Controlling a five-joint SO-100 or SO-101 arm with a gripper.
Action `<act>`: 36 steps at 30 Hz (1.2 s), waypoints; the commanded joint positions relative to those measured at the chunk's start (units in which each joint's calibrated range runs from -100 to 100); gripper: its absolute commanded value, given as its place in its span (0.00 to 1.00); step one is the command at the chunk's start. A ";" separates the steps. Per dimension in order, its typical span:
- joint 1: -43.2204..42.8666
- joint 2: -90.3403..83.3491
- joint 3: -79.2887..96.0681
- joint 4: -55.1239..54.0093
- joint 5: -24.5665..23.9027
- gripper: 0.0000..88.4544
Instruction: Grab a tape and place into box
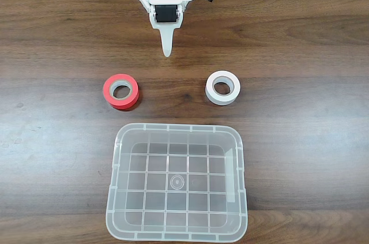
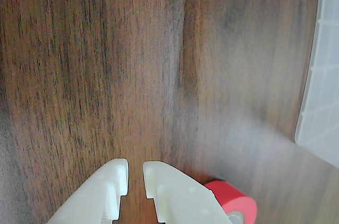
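Gripper (image 1: 167,52) hung at the far edge of the desk (image 1: 300,36) in the fixed view, white fingers pointing down-frame toward the other items. In the wrist view the gripper (image 2: 135,168) came in from the bottom edge, its two white tips close together with only a narrow slit between them, nothing pinched. Bare wood grain lay under and ahead of the tips.

White tape (image 1: 223,87) lay flat on the desk, hole up, ahead of the gripper and off to the right in the fixed view, well apart from the fingertips. Not touching anything.

Red tape (image 1: 121,91) with a grey core lay flat too, ahead of the gripper and off to the left in the fixed view, about level with the white roll. In the wrist view the red tape (image 2: 235,200) showed just beside the right-hand finger, partly hidden behind it; contact could not be told from that angle.

Box (image 1: 239,157) sat beyond both rolls, farther from the gripper, near the front edge of the desk, open side up, clear plastic with a grid bottom, nothing inside. Both rolls were outside it, near its far rim. In the wrist view a corner of the box (image 2: 323,102) ran down the right edge, apart from the gripper.
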 commanded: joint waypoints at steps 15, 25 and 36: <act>0.05 -0.88 -0.50 -0.98 -0.72 0.03; -0.17 -0.88 -0.50 -0.98 -0.45 0.03; -0.32 -0.96 -0.42 -1.66 -0.61 0.03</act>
